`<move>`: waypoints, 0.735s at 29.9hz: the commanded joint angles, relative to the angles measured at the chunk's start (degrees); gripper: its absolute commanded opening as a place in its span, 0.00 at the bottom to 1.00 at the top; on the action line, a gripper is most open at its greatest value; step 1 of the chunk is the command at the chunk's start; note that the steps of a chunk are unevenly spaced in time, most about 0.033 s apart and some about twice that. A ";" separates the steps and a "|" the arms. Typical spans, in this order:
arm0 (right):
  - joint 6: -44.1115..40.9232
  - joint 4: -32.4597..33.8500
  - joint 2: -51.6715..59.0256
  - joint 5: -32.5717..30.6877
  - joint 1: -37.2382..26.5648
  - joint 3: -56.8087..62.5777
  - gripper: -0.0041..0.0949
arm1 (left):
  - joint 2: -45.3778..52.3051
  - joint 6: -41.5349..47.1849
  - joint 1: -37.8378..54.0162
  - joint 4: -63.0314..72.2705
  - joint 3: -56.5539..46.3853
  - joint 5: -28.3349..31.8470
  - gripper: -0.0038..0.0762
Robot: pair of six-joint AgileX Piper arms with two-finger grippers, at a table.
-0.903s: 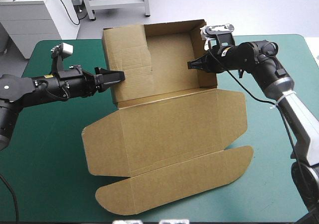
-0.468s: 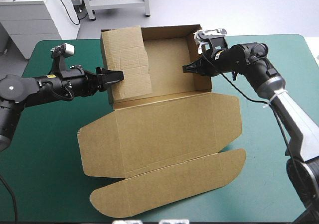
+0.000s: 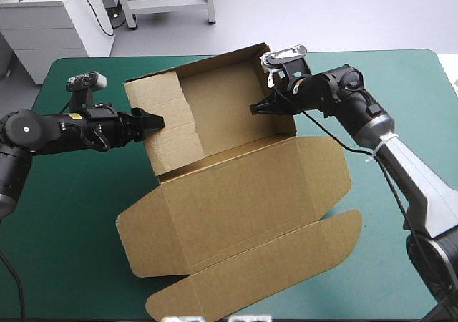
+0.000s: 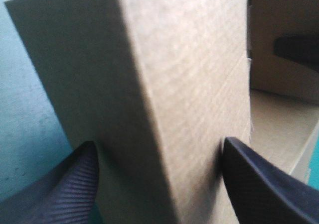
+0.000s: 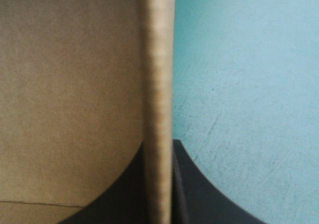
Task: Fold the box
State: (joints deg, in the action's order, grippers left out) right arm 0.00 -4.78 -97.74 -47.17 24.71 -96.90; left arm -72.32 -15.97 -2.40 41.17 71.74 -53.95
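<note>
High view shows us the box (image 3: 236, 193) held above the bench (image 3: 79, 222), lid hanging open. Our right claw (image 3: 255, 109) pinches its right wall; our left claw (image 3: 152, 119) gapes astride the left wall. Light, stiff board, we judge: hold wall edges.

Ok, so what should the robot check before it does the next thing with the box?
1. Right tool pinches the right wall of the box: ok.
2. Left tool grips the left wall: not ok, its fingers stand apart on either side of it.
3. Both side walls stand up: ok.
4. Lid hangs open above the teal-green cover: ok.
5. Left wall fully tucked in: cannot tell.
</note>
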 commanded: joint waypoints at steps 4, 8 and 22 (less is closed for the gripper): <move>0.00 -6.56 2.67 5.06 0.29 -2.02 0.03 | -0.48 10.42 -1.75 -9.03 1.78 -0.11 0.66; 0.52 -9.37 2.67 5.35 0.29 -2.05 0.03 | -1.99 13.01 -4.23 -10.03 1.78 0.05 0.60; -4.47 0.20 2.13 -1.00 1.00 -1.95 0.03 | -2.12 14.33 -10.85 -17.99 1.78 10.01 0.04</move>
State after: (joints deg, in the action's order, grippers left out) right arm -3.57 -4.24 -98.06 -49.39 24.91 -97.06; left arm -76.32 -1.20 -11.50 21.89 71.73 -49.68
